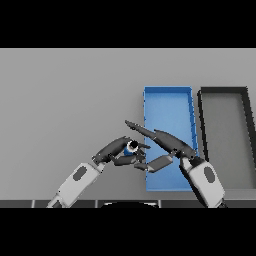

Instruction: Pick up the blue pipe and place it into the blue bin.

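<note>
No readable text, labels or numbers anywhere.

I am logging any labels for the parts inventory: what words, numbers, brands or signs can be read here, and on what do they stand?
None: no text, number, brand or sign shows anywhere.
Blue bin: plain walls.
Dark bin: plain rim.
Blue pipe, held in the left hand: no marking visible.
Right hand and grey table: unmarked.
</note>
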Robot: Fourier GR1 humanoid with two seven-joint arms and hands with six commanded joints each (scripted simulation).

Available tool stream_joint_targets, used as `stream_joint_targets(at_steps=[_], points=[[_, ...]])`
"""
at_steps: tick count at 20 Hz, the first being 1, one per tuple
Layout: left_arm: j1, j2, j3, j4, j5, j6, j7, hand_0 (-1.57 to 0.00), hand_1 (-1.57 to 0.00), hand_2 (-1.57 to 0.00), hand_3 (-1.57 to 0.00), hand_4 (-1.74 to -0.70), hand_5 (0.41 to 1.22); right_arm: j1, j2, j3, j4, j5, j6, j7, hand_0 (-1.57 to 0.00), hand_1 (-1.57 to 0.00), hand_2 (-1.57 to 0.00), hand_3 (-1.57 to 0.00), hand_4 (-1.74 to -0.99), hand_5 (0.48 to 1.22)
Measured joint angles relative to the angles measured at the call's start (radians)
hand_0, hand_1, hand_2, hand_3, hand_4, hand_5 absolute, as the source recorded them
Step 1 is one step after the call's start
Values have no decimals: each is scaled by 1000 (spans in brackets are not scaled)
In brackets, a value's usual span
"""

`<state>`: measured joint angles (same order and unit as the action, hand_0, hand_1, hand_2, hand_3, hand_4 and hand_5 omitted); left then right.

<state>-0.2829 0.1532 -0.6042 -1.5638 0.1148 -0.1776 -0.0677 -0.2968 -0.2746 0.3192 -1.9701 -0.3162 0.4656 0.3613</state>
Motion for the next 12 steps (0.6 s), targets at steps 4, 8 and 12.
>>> stream_joint_targets(at_steps=[4,8,12], points=[[5,12,3,-7,2,-6,10,-1571,-1571,-1571,-1538,-1741,1221,-76,52,41,57,11,17,25,1,1,1,1,-1219,511],[11,17,5,-22,13,-14,23,-1394,-1326,-1320,-1288,-1737,1221,-176,106,48,146,13,31,35,-181,-225,-237,-161,-1294,509],[-28,72,-23,-24,-70,-37,160,-776,-706,-686,-583,-1533,1221,-236,126,62,196,10,77,45,-888,-873,-905,-768,-1486,550]])
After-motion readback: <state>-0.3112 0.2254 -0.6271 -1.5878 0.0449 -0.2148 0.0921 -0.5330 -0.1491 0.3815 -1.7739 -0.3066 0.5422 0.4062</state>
